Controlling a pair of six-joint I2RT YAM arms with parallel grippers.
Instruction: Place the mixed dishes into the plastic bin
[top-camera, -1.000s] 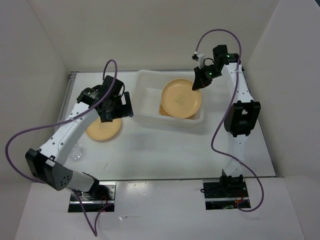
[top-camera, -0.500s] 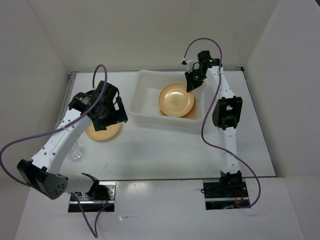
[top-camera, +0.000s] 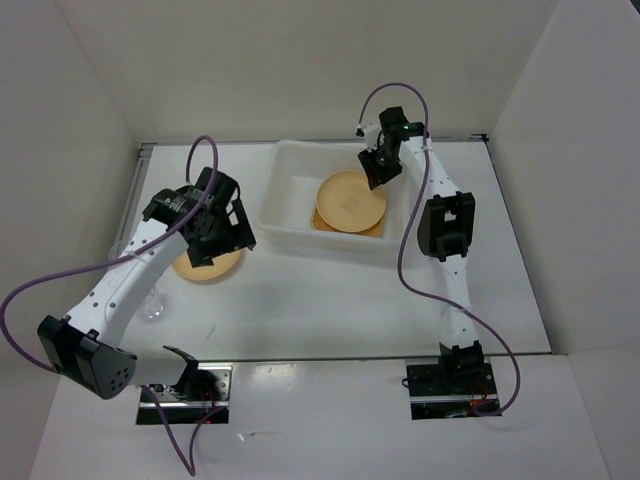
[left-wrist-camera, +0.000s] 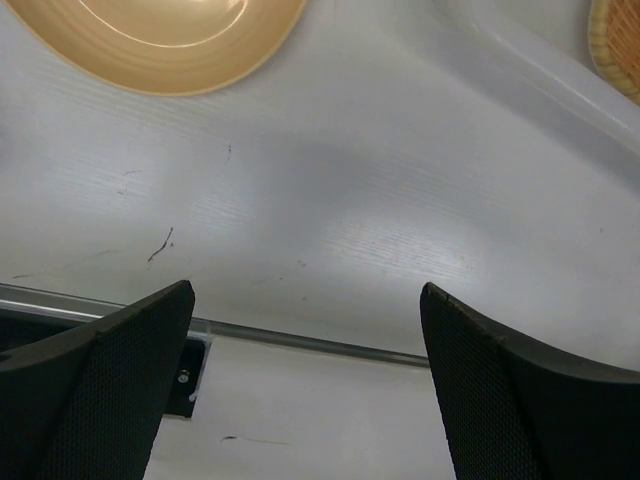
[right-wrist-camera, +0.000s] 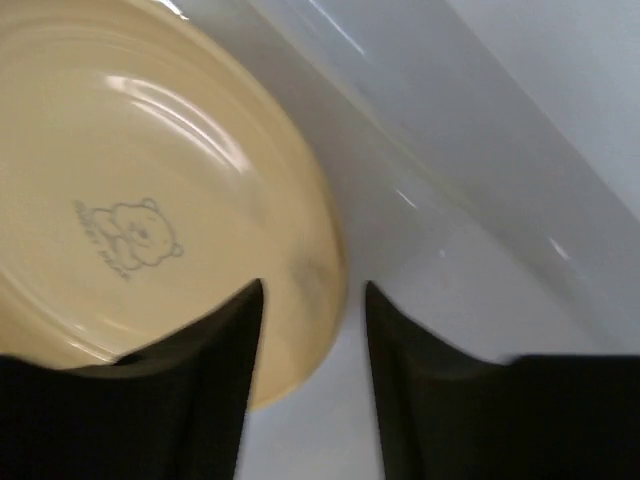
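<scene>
The plastic bin (top-camera: 285, 195) holds a round plate (top-camera: 350, 200) on top of a woven plate (left-wrist-camera: 622, 45). The round plate's bear print (right-wrist-camera: 135, 232) has lettering too small to read. The right gripper (right-wrist-camera: 312, 295) straddles its rim, but I cannot tell if it is grasping. The left gripper (left-wrist-camera: 306, 300) is released.

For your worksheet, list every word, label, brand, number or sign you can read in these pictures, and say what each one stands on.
Print beside the bear drawing on the round plate, which lies in the plastic bin: some lettering is there, but it is too small and blurred to read.
Everything else, in all three views: no readable words, numbers, brands or signs.
</scene>
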